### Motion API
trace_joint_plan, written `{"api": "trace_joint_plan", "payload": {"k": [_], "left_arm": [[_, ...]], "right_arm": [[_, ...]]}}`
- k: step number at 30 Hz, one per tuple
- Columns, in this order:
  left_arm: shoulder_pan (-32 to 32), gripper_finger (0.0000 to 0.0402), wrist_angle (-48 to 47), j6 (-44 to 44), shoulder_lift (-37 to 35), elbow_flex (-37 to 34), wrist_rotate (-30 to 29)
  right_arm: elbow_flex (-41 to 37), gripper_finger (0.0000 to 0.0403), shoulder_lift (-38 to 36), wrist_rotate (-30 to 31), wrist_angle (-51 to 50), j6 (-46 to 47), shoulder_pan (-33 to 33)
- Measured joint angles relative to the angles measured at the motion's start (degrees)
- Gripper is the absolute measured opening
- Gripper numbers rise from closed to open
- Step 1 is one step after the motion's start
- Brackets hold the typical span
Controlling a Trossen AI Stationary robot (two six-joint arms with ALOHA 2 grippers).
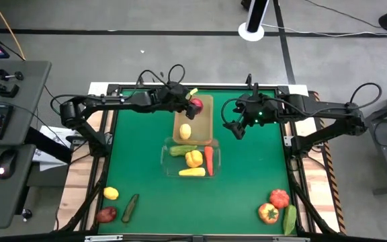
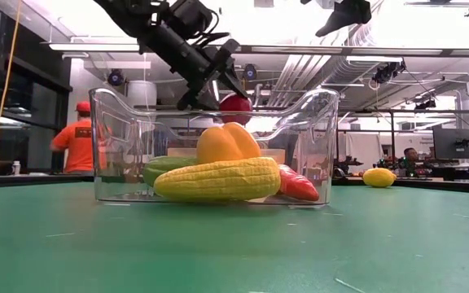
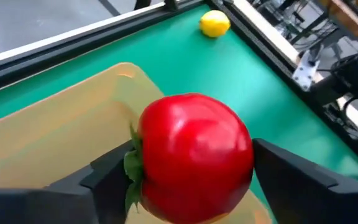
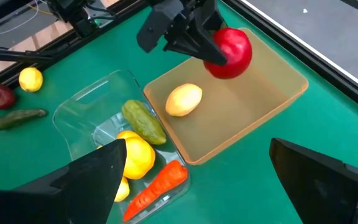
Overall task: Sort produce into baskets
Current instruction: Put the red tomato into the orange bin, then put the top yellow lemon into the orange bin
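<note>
A round, glossy red toy tomato (image 3: 191, 155) is held between the fingers of the left gripper (image 1: 188, 102), above the far end of the shallow tan opaque basket (image 1: 204, 128). In the left wrist view the jaws are seen set wide, one on each side of the fruit; whether the pads are pressing on it or have just let go cannot be told. The right gripper (image 1: 237, 130) hangs beside the tan basket with its jaws spread wide and nothing between them.

A yellow toy potato (image 4: 183, 100) lies inside the tan basket. Against the near end of that basket stands the clear plastic basket (image 1: 168, 156), in which a green cucumber, a yellow pepper, a corn cob and an orange-red carrot (image 1: 209, 160) are gathered. More produce is left well apart from the tan basket, near the table's front corners.

If released from this height, the tomato is likely to bounce or roll, being smooth and round; the low wall of the tan basket could be cleared, or the potato struck.

The height of the tomato above the basket is given only by the low view, where the tan basket itself is hidden behind the clear one. Which basket lies beneath is settled by the high and right wrist views.
</note>
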Motion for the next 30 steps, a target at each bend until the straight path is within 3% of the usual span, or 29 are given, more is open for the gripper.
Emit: {"api": "trace_joint_plan", "payload": {"k": [8,16,18,22,26,30], "left_arm": [[3.5,0.0381,0.0,1.3,-0.2,0.0,8.9],[4.2,0.0388,-8.2,3.1,-7.1,0.0,14.0],[3.2,0.0388,-10.2,4.7,-10.1,0.0,13.0],[0.8,0.0388,-12.9,5.7,-16.2,0.0,5.6],[-1.0,0.0388,-13.3,4.4,-21.2,0.0,-2.4],[-1.1,0.0388,-13.6,2.4,-24.4,0.0,-4.3]], "right_arm": [[0.0,0.0387,0.0,2.3,-0.3,0.5,-0.3],[0.0,0.0387,0.2,4.4,-3.7,4.4,-0.1],[0.0,0.0387,0.6,7.7,-6.4,8.4,-0.1],[0.0,0.0387,3.1,12.2,-17.1,18.4,-2.9],[-0.1,0.0387,7.4,10.7,-23.3,12.1,-10.8],[-0.1,0.0387,11.9,8.6,-21.7,1.9,-21.2]]}}
